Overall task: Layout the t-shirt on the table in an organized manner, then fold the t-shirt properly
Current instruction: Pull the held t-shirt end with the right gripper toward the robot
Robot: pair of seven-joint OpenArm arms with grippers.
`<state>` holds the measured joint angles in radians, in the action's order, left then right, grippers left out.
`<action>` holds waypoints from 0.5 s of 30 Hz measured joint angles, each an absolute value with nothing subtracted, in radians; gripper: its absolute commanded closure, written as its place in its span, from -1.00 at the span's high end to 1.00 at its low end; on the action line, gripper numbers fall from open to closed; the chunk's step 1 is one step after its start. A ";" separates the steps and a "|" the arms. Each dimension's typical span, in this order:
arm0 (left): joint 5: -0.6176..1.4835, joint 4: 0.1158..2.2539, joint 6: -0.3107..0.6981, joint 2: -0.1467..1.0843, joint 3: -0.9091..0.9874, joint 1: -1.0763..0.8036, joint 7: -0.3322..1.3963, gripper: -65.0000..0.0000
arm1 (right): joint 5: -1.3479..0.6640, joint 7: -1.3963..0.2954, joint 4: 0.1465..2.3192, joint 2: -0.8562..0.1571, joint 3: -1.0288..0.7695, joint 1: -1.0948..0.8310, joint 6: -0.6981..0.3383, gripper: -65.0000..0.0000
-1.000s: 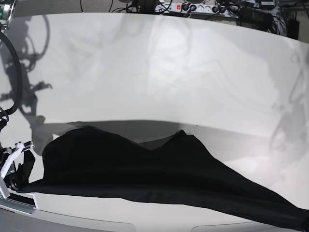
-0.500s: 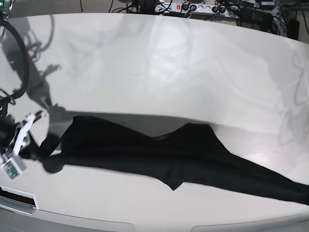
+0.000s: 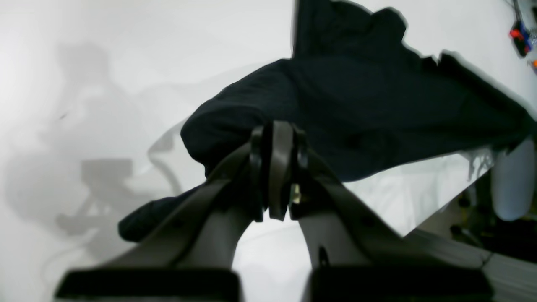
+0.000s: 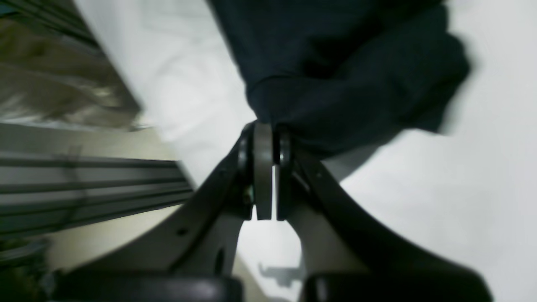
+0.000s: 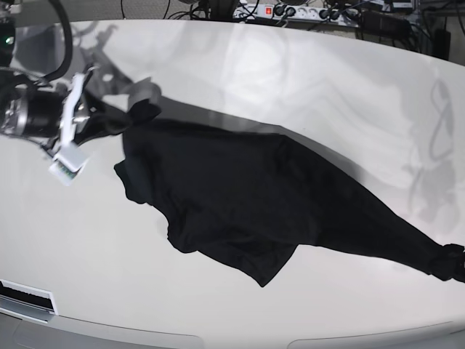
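Observation:
The black t-shirt (image 5: 269,196) stretches slantwise over the white table (image 5: 240,73), from the far left down to the near right edge. In the base view my right gripper (image 5: 109,120) is at the far left, shut on the shirt's upper corner. Up close in the right wrist view, the right gripper (image 4: 267,167) has its jaws pressed together on bunched black cloth (image 4: 335,63). My left gripper (image 3: 277,167) is likewise shut on a fold of the t-shirt (image 3: 356,105). In the base view the shirt's other end (image 5: 447,260) bunches at the right edge, where the left gripper is mostly cut off.
A power strip (image 5: 290,11) and cables lie beyond the table's back edge. The table's front edge (image 5: 218,338) runs along the bottom of the base view. In the left wrist view the table's edge (image 3: 440,209) drops off to the right, beside a pale rounded part (image 3: 514,180).
My right gripper has carried its shirt corner from the near left edge up to the far left. The shirt has been pulled away from the front edge and now spreads diagonally.

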<state>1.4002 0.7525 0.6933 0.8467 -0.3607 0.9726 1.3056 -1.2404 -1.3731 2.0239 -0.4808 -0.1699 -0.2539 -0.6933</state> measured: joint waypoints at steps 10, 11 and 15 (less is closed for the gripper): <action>1.406 0.752 0.693 0.833 -0.361 0.973 1.306 -1.00 | -0.879 -1.351 2.024 -0.379 0.079 -0.316 -0.628 -0.79; 1.406 0.752 0.693 0.833 -0.361 0.973 1.306 -1.00 | -0.817 -1.330 2.024 -0.372 0.094 -0.322 -0.600 -0.59; 1.406 0.752 0.693 0.831 -0.361 0.973 1.306 -1.00 | -0.646 -1.253 2.024 -0.366 0.138 -0.344 -0.524 -0.05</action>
